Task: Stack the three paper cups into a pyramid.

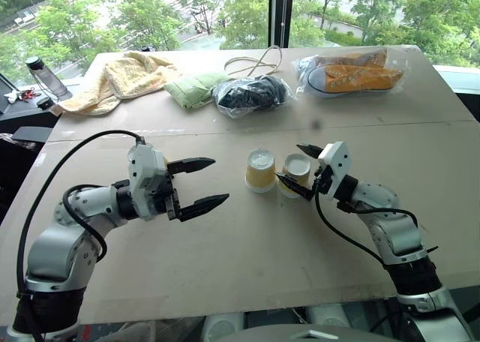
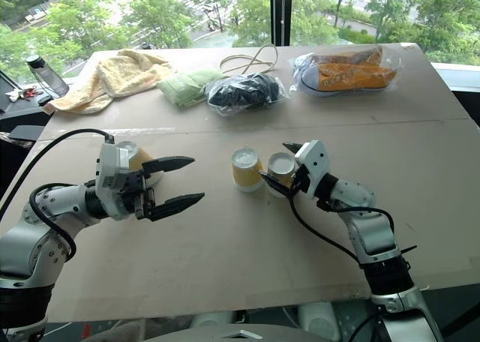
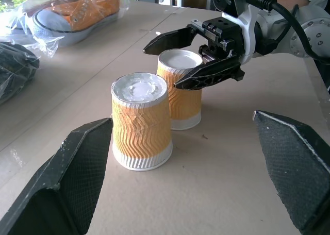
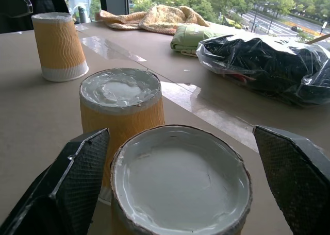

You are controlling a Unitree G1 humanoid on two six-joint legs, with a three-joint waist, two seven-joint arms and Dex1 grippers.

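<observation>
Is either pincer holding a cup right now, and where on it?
Nothing is held. The right pincer stands open around the upside-down cup, its fingers clear of the sides. The left pincer is open and empty.

Cups (image 3: 141,122) yellow-orange, wavy ribbing, white rims; claw fingers (image 1: 196,164) black
</observation>
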